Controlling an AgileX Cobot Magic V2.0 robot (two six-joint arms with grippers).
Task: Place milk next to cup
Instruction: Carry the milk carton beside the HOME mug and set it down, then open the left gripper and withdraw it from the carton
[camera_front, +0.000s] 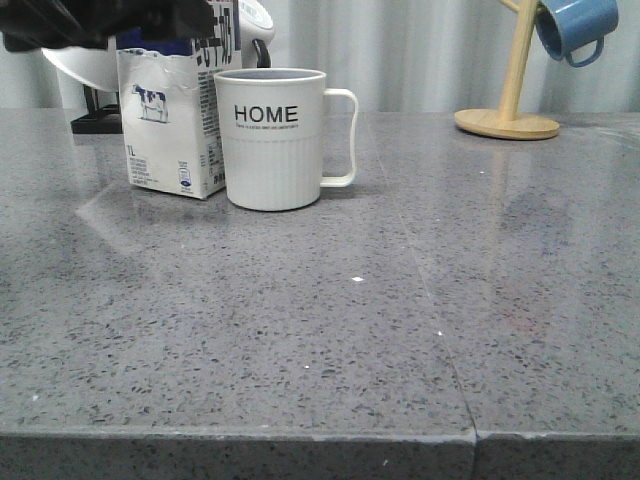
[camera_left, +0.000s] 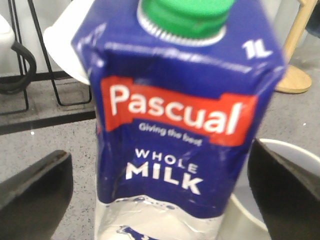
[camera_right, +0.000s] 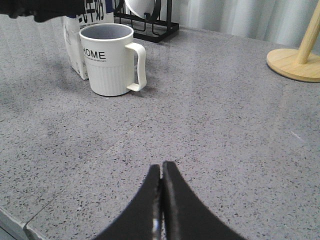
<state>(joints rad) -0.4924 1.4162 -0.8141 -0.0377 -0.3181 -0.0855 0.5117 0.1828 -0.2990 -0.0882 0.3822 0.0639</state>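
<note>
Tall blue-topped white milk carton (camera_front: 170, 125) standing on grey speckled desk (camera_front: 400, 330), at nine o'clock of ribbed white "HOME" mug (camera_front: 272, 140) (just beside). Left gripper (camera_left: 160, 192) spread around carton, not touching; right gripper (camera_right: 161, 172) pressed together.

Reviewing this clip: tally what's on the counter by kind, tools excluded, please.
Milk carton: 1
White HOME mug: 1
Blue mug, hanging on the stand: 1
Wooden mug stand: 1
Black wire rack, holding white ware too hidden to count: 1
Total: 5
</note>
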